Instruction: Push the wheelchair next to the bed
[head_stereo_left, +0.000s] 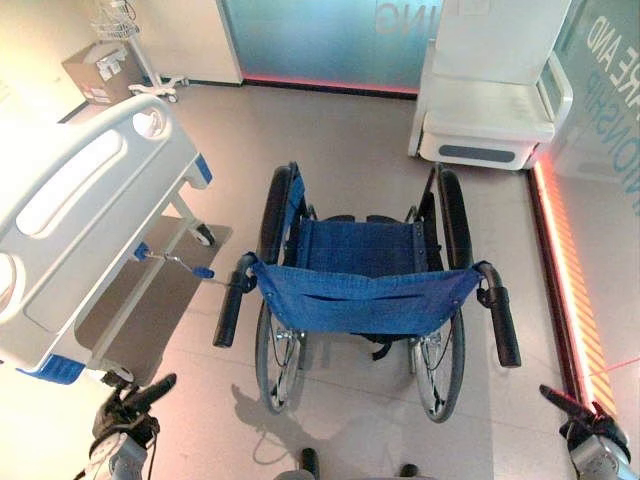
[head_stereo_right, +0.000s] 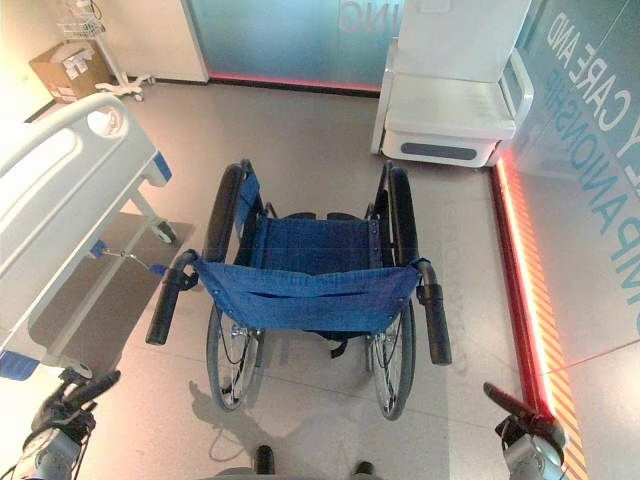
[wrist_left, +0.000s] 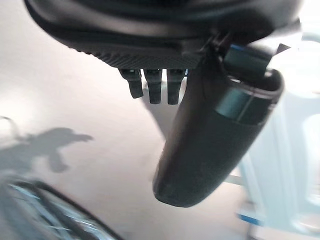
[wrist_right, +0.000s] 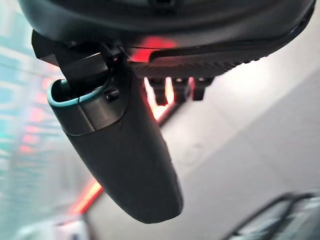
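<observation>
While parked mid-floor with its back to the camera, wheelchair well apart from both robot hands. At 10 o'clock, white bed with blue corner bumpers, its footboard end just beside the wheelchair's left push handle; a thin crank with a blue tip sticking out from under the bed, almost touching that handle. At 1 o'clock, a white armchair against the glass wall. At 11 o'clock, far off, a cardboard box and a white wheeled stand. At 3 o'clock, a glowing red strip along the floor edge. Wheelchair: blue fabric seat and backrest, black tyres, spoked wheels, two black push handles angled back, right one free. Left robot hand at 7 o'clock, right robot hand at 5 o'clock, both empty, fingers straight and relaxed, thumbs out.
</observation>
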